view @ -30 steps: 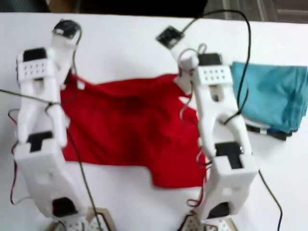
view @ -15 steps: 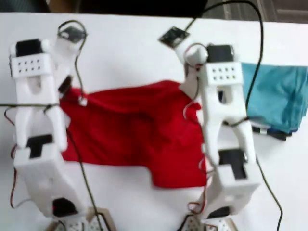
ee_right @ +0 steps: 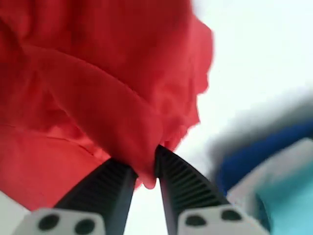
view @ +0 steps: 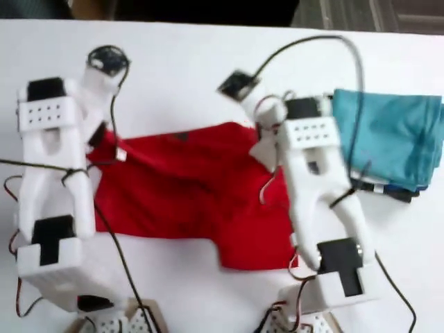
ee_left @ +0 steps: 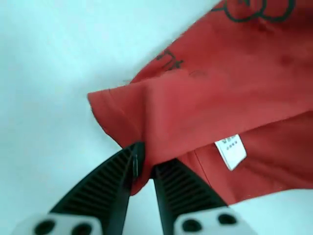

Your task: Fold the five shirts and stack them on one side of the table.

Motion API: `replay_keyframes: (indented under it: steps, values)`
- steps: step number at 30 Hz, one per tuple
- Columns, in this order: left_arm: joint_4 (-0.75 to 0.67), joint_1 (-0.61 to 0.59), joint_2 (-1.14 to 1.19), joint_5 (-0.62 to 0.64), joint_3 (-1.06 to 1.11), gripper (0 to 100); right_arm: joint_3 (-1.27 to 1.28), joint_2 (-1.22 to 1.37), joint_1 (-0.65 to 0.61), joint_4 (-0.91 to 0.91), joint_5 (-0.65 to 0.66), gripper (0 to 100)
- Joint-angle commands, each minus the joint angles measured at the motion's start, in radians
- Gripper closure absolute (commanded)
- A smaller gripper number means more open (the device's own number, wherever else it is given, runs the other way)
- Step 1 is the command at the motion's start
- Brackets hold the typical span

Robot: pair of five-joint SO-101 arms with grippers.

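The left arm (view: 55,159) stands at the left side of the white table (view: 180,69) and stretches away from its base along the left edge of the red shirt (view: 187,180), its wrist bent down over the shirt's far left corner. The left gripper (ee_left: 142,156) is closed to a narrow slit and pinches a folded corner of the red shirt (ee_left: 220,88), with cloth caught between the ribbed black fingers (ee_left: 110,181). A small white tag (ee_left: 231,151) hangs from the cloth just beside the pinched fold, and it also shows as a pale speck by the left arm in the high view (view: 121,154). The right arm (view: 312,173) rises from its base at the near right and leans forward over the shirt's right side, its wrist tipped down at the far right corner. The right gripper (ee_right: 146,169) is likewise nearly closed, nipping a bunched ridge of the red shirt (ee_right: 88,73) between its fingertips (ee_right: 168,171). The red shirt lies spread across the middle of the table between the two arms, its near part flat on the surface and its far edge gathered at the two held corners. To the right, just beside the right arm, a folded teal shirt (view: 392,135) rests on top of a dark blue shirt (view: 388,189), whose edge peeks out beneath it. Thin cables (view: 111,236) trail over both arms and across the cloth.
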Motion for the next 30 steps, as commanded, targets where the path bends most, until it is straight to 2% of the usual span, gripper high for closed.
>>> replay_keyframes:
  steps: [1, 4, 7, 9, 11, 14, 16, 21, 26, 30]
  values:
    - [-0.13, -0.002, -0.058, -0.008, 0.094, 97, 0.068, 0.004, -0.051, -0.191, -0.006, 97.8]
    - [-0.221, -0.003, -0.058, -0.008, 0.162, 97, 0.08, 0.047, -0.05, -0.325, -0.006, 97.8]
    - [-0.279, -0.003, -0.058, -0.008, 0.205, 97, 0.078, 0.117, -0.038, -0.372, -0.005, 97.7]
    - [-0.302, -0.003, -0.058, -0.008, 0.225, 97, 0.069, 0.154, -0.027, -0.363, -0.005, 95.1]
    - [-0.315, -0.003, -0.058, -0.008, 0.237, 97, 0.048, 0.17, -0.008, -0.321, -0.012, 87.5]
    - [-0.315, -0.003, -0.058, -0.008, 0.239, 97, -0.011, 0.163, 0.015, -0.245, -0.075, 77.3]
    - [-0.315, -0.003, -0.058, -0.008, 0.239, 97, -0.06, 0.142, 0.033, -0.177, -0.109, 75.0]
    - [-0.315, -0.003, -0.06, -0.008, 0.237, 97, -0.092, 0.096, 0.05, -0.021, -0.272, 79.8]
    - [-0.315, -0.003, -0.06, -0.008, 0.236, 97, -0.089, 0.093, -0.002, 0.11, -0.295, 86.2]
    - [-0.315, -0.003, -0.06, -0.008, 0.236, 97, -0.087, 0.096, -0.027, 0.09, -0.33, 84.0]
